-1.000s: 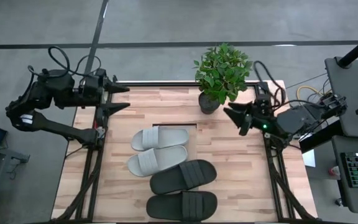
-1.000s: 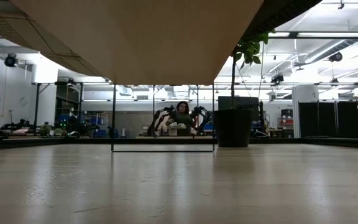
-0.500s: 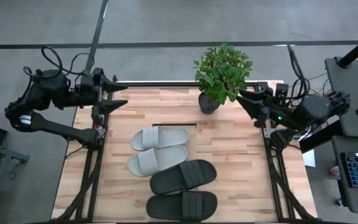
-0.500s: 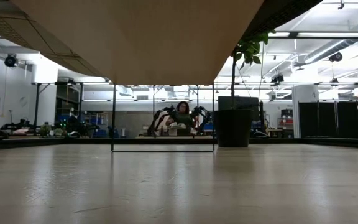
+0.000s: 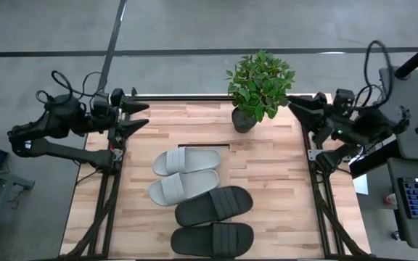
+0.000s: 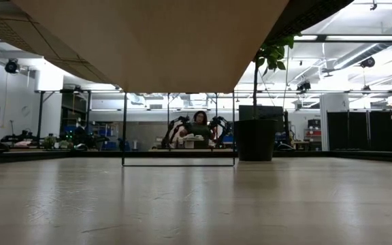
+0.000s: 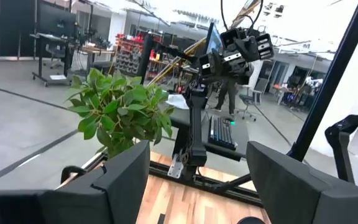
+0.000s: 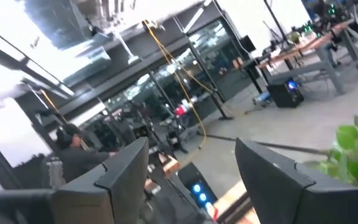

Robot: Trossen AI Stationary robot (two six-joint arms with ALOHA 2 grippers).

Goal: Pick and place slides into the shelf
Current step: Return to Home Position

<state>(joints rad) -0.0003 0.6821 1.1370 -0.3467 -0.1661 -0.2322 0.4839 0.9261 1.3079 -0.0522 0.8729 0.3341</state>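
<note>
High view shows four open-toe slides (image 5: 183, 187) in a row on the pale wood plank shelf (image 6: 155, 47), midway along the light wooden table (image 5: 85, 210): pale grey pair (image 5: 187, 161) rearward, matte black pair (image 5: 214, 205) frontward. We find the left tool (image 5: 149, 114) at the rear left corner, the right tool (image 5: 296, 112) at the rear right, both released and empty. Caution: the right tool sits near the leafy green potted plant (image 5: 258, 87); we judge a wide swing could tip it.
</note>
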